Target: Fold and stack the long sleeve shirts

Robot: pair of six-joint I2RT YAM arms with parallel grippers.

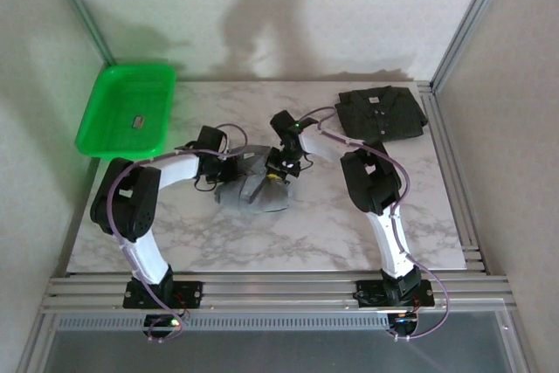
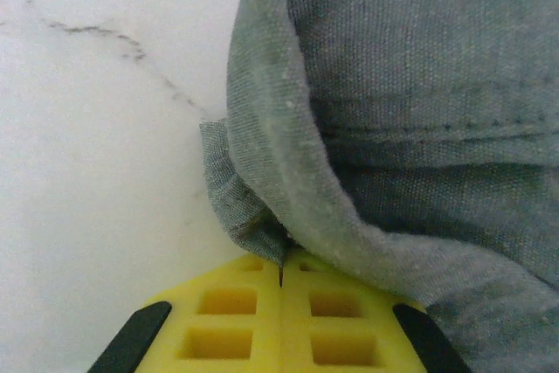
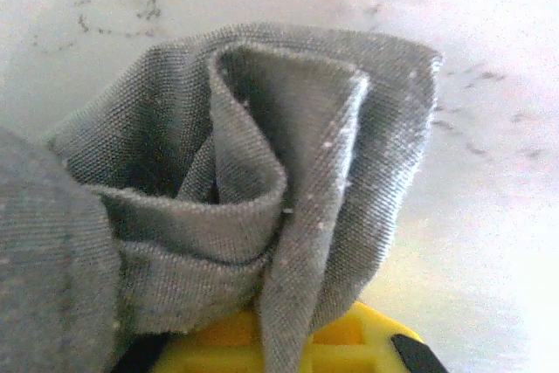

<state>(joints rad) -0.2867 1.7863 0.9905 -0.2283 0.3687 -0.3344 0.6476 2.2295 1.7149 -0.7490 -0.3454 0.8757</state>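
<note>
A medium grey long sleeve shirt lies bunched on the marble table between the two arms. My left gripper is shut on its left edge; in the left wrist view the yellow pads meet with a fold of grey cloth pinched at their tips. My right gripper is shut on the shirt's right side, where rolled grey cloth bulges out over the yellow pads. The darker charcoal shirt lies folded at the back right, collar up.
A green plastic tray sits at the back left, overhanging the table's left edge, with a small dark item inside. Aluminium frame posts stand at the back corners. Bare marble spreads in front of the grey shirt.
</note>
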